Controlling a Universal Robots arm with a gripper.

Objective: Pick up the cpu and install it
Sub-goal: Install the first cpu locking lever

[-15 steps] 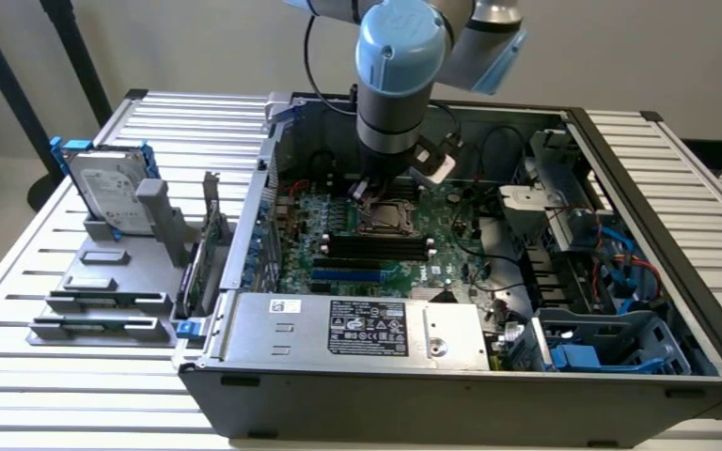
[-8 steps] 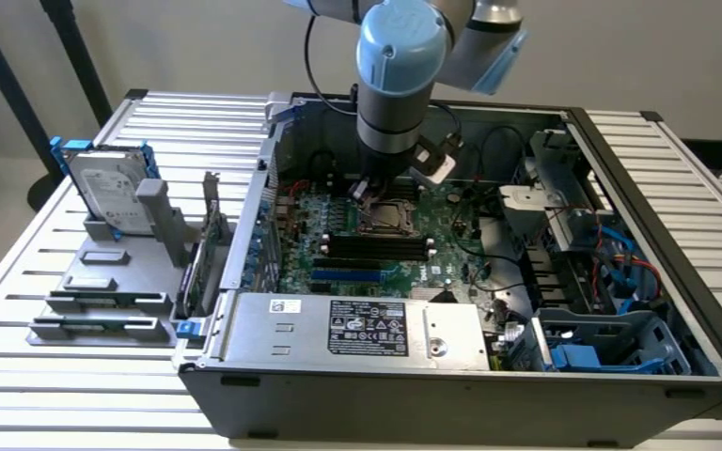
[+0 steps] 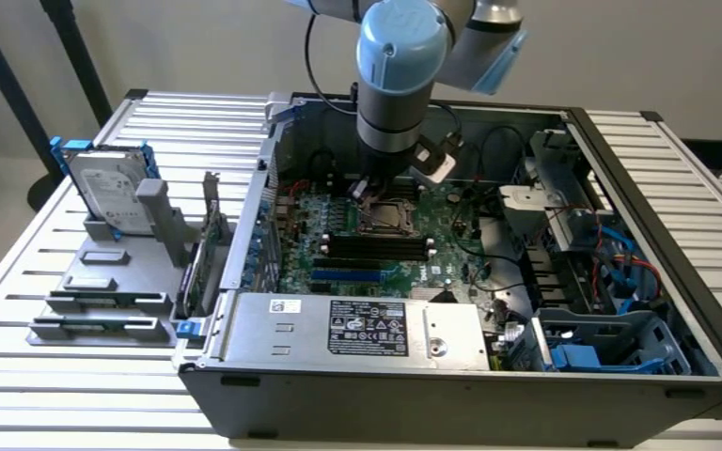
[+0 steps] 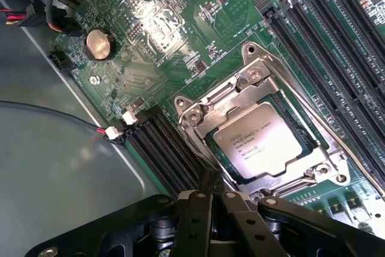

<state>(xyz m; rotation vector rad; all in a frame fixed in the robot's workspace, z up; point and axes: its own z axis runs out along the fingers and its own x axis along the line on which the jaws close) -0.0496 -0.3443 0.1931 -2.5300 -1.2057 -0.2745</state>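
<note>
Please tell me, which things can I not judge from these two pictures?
- Exterior view: the arm hides the gripper's tips and part of the socket.
- Wrist view: the print on the cpu is too small to read.
- Wrist view: the gripper is cut off by the picture's edge; contact with the socket frame is uncertain.

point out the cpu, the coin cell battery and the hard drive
cpu [image 4: 260,142], wrist view, middle of its metal top, seated in the socket
coin cell battery [image 4: 100,44], wrist view, centre of its face
hard drive [image 3: 108,194], exterior view, middle of its silver face
</note>
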